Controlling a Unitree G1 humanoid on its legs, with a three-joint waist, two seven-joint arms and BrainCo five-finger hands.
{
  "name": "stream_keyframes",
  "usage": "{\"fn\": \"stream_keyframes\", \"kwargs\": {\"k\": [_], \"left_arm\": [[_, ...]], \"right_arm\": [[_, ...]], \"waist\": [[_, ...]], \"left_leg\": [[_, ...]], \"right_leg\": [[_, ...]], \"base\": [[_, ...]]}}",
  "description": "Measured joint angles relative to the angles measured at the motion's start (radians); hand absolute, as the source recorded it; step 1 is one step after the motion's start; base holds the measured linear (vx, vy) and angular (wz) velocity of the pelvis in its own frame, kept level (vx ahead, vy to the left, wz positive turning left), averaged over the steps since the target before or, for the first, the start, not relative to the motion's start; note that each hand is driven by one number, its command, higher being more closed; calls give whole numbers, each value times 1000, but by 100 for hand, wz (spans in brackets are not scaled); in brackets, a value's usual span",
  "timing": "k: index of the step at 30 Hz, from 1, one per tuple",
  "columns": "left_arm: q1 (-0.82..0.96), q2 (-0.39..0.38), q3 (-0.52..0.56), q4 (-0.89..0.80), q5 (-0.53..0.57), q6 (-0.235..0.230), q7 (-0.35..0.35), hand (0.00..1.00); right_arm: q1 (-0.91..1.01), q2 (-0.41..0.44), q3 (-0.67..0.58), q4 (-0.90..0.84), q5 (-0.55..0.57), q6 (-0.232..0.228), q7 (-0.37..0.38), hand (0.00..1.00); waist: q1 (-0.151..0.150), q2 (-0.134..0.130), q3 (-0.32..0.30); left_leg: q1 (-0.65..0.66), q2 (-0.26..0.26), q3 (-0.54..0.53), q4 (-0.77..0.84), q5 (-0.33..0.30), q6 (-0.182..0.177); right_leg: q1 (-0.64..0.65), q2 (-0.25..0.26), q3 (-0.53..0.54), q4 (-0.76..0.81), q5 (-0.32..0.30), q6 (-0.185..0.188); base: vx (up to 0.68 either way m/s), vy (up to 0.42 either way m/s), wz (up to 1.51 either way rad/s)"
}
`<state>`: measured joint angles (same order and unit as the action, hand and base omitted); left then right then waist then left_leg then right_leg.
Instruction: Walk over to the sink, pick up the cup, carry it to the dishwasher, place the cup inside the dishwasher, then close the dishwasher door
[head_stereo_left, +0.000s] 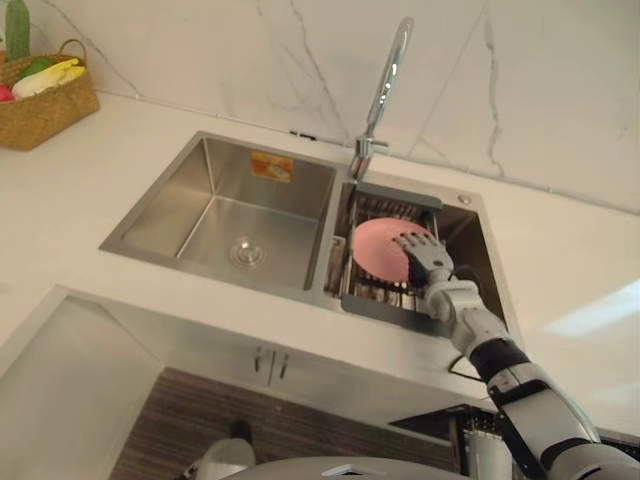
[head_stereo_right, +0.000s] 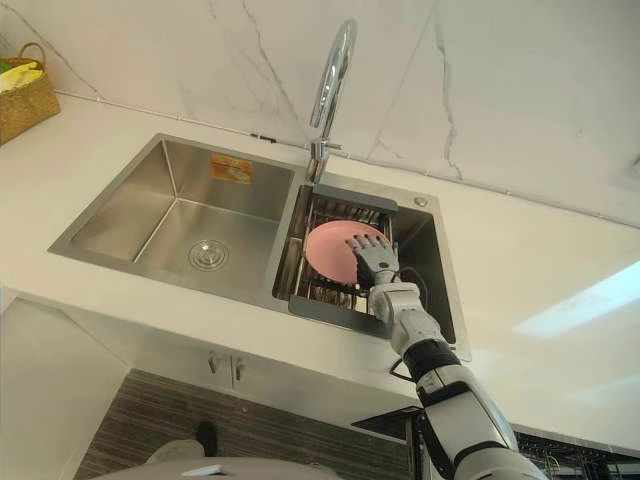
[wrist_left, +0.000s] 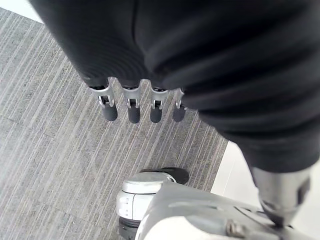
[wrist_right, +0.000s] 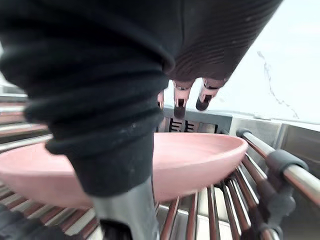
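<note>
**Figure: sink station, seen from the head cameras and both wrists.**

1. The right hand (head_stereo_left: 424, 256) reaches into the right basin of the 2-basin sink (head_stereo_left: 160, 215). Its fingers are spread wide and fairly straight over the right side of the pink dish (head_stereo_left: 375, 250).
2. The dish is shallower than a cup. It lies in the wire rack (head_stereo_right: 318, 304) that sits in that basin, just below the faucet (head_stereo_left: 388, 80).
3. In my right wrist view, the fingertips (wrist_right: 202, 103) stand above the dish's far rim. I cannot tell whether any of them touches it.
4. The left hand (wrist_left: 131, 107) hangs over the striped floor (wrist_left: 45, 150), fingers straight and holding nothing.
5. A woven basket (head_stereo_left: 45, 105) stands on the counter (head_stereo_left: 90, 190), well apart from the sink.
</note>
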<state>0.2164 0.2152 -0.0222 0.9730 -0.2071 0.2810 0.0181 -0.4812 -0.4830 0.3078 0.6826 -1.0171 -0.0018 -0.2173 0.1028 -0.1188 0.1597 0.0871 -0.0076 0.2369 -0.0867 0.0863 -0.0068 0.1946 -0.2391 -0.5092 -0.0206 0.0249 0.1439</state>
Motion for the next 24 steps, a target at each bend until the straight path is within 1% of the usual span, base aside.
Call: {"fn": "stream_keyframes", "kwargs": {"k": [2, 5, 6, 8, 11, 14, 20, 21, 24], "left_arm": [[0, 0, 0, 0, 14, -2, 0, 0], [1, 1, 0, 0, 16, -10, -1, 0], [1, 0, 0, -1, 17, -13, -3, 0], [1, -2, 0, -1, 17, -18, -5, 0], [2, -5, 0, -1, 29, -22, -8, 0], [2, -6, 0, -1, 56, -28, -8, 0], [2, -8, -2, -2, 57, -30, -9, 0], [2, -8, -2, -2, 59, -32, -9, 0], [2, -9, -2, -2, 85, -40, -9, 0]], "right_arm": [[4, 0, -4, 1, 0, -1, -26, 0], [13, -2, -7, 11, 0, -6, -92, 0], [32, -2, -8, 12, 3, -10, -123, 0], [42, -1, -8, 13, 8, -25, -153, 0], [43, -1, -18, 15, 10, -42, -185, 0], [45, -1, -18, 16, 10, -44, -209, 0], [45, -1, -18, 16, 11, -43, -230, 0], [45, -1, -18, 16, 11, -43, -230, 100], [45, -1, -18, 16, 11, -43, -240, 100]], "waist": [[-1, 0, 0], [-2, 2, 2], [-1, 5, 5], [-2, 13, 10], [-3, 19, 14], [-6, 21, 17], [-6, 24, 22], [-7, 24, 23], [-8, 26, 24]], "left_leg": [[0, 0, -4, 0, 0, 0], [0, 0, -10, 0, 0, 0], [-1, 0, -12, 0, 0, 0], [-2, -1, -14, 0, 0, 0], [-2, -1, -17, 0, 1, 0], [-2, -1, -17, 0, 1, 0], [-2, -1, -17, 0, 1, 0], [-2, -1, -17, 0, 1, 0], [-2, -1, -17, 0, 1, 0]], "right_leg": [[0, 0, -2, 5, -4, -2], [0, 0, -6, 10, -8, -3], [1, 0, -9, 10, -9, -4], [1, -1, -12, 10, -9, -4], [2, 0, -15, 10, -9, -3], [2, 0, -16, 10, -9, -3], [2, 0, -16, 10, -9, -4], [2, 0, -16, 10, -9, -3], [2, 0, -16, 10, -9, -3]], "base": [[0, 0, 4], [1, 0, 5], [3, 0, 5], [5, 1, 2], [0, 0, 0], [0, 0, 0], [0, 0, 0], [0, 0, 0], [0, 0, 0]]}}
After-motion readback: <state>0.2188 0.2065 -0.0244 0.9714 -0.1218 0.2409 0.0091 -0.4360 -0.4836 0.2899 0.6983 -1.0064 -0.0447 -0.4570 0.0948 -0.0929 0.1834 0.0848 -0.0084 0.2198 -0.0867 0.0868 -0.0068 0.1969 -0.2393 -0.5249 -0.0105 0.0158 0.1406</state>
